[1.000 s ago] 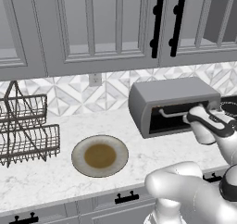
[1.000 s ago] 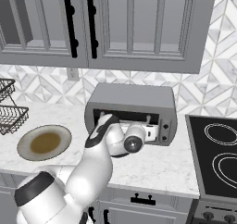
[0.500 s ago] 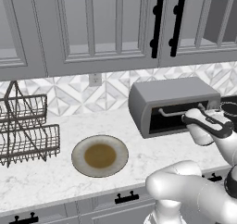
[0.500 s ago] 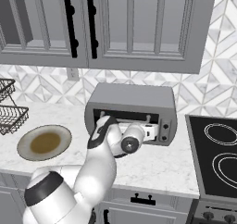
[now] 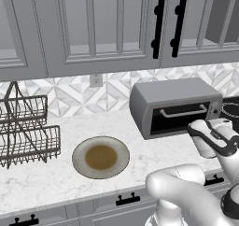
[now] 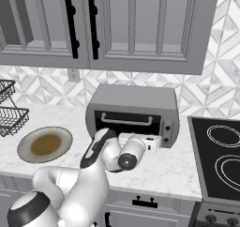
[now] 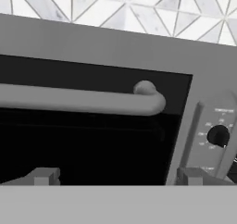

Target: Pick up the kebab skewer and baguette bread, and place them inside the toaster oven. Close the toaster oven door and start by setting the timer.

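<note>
My gripper [image 7: 115, 177] is spread as wide as it goes, nothing between the fingers, and it's pointed square at the front of the toaster oven [image 6: 133, 99]. Straight ahead of me is the toaster oven door [image 7: 88, 126], shut, dark glass across the whole front, with its grey bar handle [image 7: 81, 100] running level above my fingertips and ending in a rounded post up and to my right. My left fingertip [image 7: 42, 176] sits low against the glass; my right fingertip [image 7: 194, 176] sits under the door's right edge, where the knob panel [image 7: 210, 135] begins, one dark knob [image 7: 218, 135] just above it. Bare marble counter [image 6: 173, 167] lies under my wrist, with open room to my left out to the plate [image 5: 100, 157] and the wire rack [image 5: 28, 131] beyond; the stovetop [image 6: 218, 160] closes off my right.
</note>
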Tool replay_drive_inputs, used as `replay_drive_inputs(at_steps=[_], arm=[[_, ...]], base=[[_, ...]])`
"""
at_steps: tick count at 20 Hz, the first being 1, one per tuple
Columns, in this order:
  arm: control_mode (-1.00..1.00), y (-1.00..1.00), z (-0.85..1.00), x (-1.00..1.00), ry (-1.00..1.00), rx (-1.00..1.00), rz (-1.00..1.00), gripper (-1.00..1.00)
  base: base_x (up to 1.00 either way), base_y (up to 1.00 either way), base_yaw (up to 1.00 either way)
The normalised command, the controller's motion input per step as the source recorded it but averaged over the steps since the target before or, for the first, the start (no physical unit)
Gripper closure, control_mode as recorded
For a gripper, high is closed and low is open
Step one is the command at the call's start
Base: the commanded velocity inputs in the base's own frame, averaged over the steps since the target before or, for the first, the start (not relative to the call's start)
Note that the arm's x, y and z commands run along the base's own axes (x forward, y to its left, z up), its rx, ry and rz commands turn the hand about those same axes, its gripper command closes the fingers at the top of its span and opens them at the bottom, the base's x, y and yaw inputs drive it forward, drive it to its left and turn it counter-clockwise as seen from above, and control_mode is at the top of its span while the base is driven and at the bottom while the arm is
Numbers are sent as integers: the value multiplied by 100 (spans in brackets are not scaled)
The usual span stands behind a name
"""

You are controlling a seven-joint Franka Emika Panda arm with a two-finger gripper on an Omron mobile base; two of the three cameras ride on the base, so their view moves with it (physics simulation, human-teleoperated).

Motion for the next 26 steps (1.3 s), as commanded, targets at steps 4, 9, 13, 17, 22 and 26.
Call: replay_drive_inputs(at_steps=[4, 9, 13, 17, 22, 26], arm=[[-100, -78, 1, -44, 3, 0, 0, -100], [-100, -70, 0, -9, 8, 0, 3, -100], [-100, -25, -10, 0, 4, 0, 6, -100], [-100, 0, -22, 2, 1, 0, 0, -100], [-100, 0, -23, 35, 0, 2, 0, -100], [-100, 0, -38, 55, -1, 3, 0, -100]], base=[[0, 0, 0], [0, 0, 0], [0, 0, 0], [0, 0, 0], [0, 0, 0], [0, 0, 0]])
